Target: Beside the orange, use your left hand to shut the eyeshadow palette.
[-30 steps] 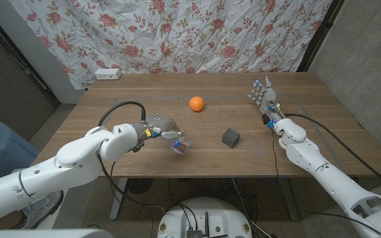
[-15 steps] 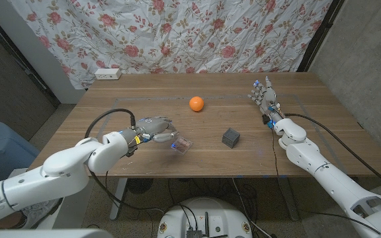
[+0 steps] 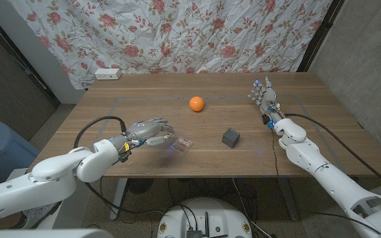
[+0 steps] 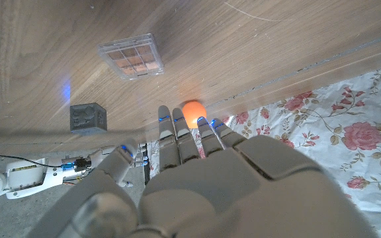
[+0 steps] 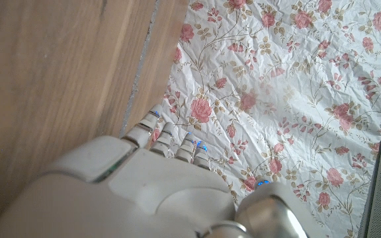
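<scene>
Lying closed and flat, eyeshadow palette (image 3: pixel 182 144) beside left hand (image 3: pixel 152 129), fingers spread, holding nothing.

My left hand (image 3: pixel 149 129) has a smooth, pale grey plastic shell with a dull sheen, and my right hand (image 3: pixel 264 96) looks the same. The table (image 3: pixel 137 109) under them is brown wood, matt, with fine grain running along it. The palette (image 3: pixel 182 145) just right of my left hand has a clear glossy plastic case. The orange (image 3: pixel 196 104) farther off has a matt, faintly dimpled skin. The cube (image 3: pixel 230 137) right of the palette is dark grey and matt. Behind the far edge hangs a creased cloth (image 3: pixel 197 33) printed with roses
</scene>
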Tool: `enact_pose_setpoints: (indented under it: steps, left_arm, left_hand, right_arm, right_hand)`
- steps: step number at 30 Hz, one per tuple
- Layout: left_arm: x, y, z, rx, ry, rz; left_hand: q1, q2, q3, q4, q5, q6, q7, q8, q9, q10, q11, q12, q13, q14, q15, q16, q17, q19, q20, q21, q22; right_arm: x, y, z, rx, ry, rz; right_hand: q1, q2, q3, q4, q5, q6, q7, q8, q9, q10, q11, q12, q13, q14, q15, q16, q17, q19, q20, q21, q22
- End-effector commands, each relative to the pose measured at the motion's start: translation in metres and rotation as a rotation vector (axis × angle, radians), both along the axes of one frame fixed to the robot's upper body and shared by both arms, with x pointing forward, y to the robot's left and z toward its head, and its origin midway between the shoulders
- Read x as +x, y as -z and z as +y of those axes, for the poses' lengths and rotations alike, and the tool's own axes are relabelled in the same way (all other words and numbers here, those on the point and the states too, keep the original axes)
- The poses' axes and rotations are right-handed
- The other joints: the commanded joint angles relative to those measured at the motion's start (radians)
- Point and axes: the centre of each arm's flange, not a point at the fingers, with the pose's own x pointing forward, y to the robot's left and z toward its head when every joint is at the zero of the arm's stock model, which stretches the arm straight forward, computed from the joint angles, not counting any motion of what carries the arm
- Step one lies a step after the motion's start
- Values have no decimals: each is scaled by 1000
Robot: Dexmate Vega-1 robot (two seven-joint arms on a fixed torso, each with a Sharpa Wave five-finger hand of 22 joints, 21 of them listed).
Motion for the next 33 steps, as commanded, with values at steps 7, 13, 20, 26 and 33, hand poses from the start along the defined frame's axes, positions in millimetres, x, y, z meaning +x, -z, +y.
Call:
enact_pose_setpoints:
  steps: [7, 13, 20, 26, 33]
  left_arm:
    - [3, 25, 31, -68, 90, -65]
    - [9, 36, 37, -56, 97, -31]
    - [11, 45, 41, -41, 129, -24]
    - [16, 51, 45, -18, 152, 1]
    - [19, 56, 43, 39, 199, -3]
  left_hand:
    - [-15, 95, 2, 24, 0, -32, -4, -5, 1, -18, -4, -1, -1, -15, -5, 4, 7, -22, 2, -5, 1]
    - [-32, 98, -19, 62, 2, -126, -14, -9, 0, -91, -9, -6, -4, -57, -1, 3, 13, -65, 4, -7, 3]
    - [-31, 112, -31, 66, 6, -234, -33, -8, -2, -192, -14, -7, -6, -135, -8, 0, 15, -135, 5, -7, 5]
    - [-34, 113, -39, 70, 6, -269, -45, -7, -2, -222, -17, -4, -6, -172, -10, 0, 17, -174, 1, -11, 6]
    - [-38, 114, -59, 74, 6, -319, -63, -6, -1, -262, -29, -2, -7, -239, -17, -1, 19, -234, -14, -10, 8]
  right_arm:
    - [0, 0, 0, -2, -4, 1]
    - [0, 0, 0, 3, 5, 0]
    - [0, 0, 0, 3, 5, 0]
    - [0, 0, 0, 3, 5, 0]
    - [0, 0, 0, 3, 5, 0]
  right_hand:
    - [0, 99, -1, 4, 2, 0, -10, 5, 5, -1, -7, 6, 2, -1, -114, 4, 1, 6, -2, 7, 3]
    - [0, 99, -1, 4, 2, 0, -10, 5, 5, 0, -4, 6, 2, -2, -115, 4, 1, 6, -2, 7, 3]
    - [0, 99, -1, 4, 2, 0, -10, 5, 5, -1, -5, 6, 2, -1, -116, 4, 1, 6, -3, 7, 3]
    - [0, 99, -1, 4, 2, 1, -10, 5, 5, -1, -6, 6, 2, -1, -116, 4, 1, 6, -2, 7, 3]
    - [0, 99, -1, 4, 2, 0, -10, 5, 5, -1, -7, 5, 2, -1, -116, 4, 1, 6, -2, 7, 3]
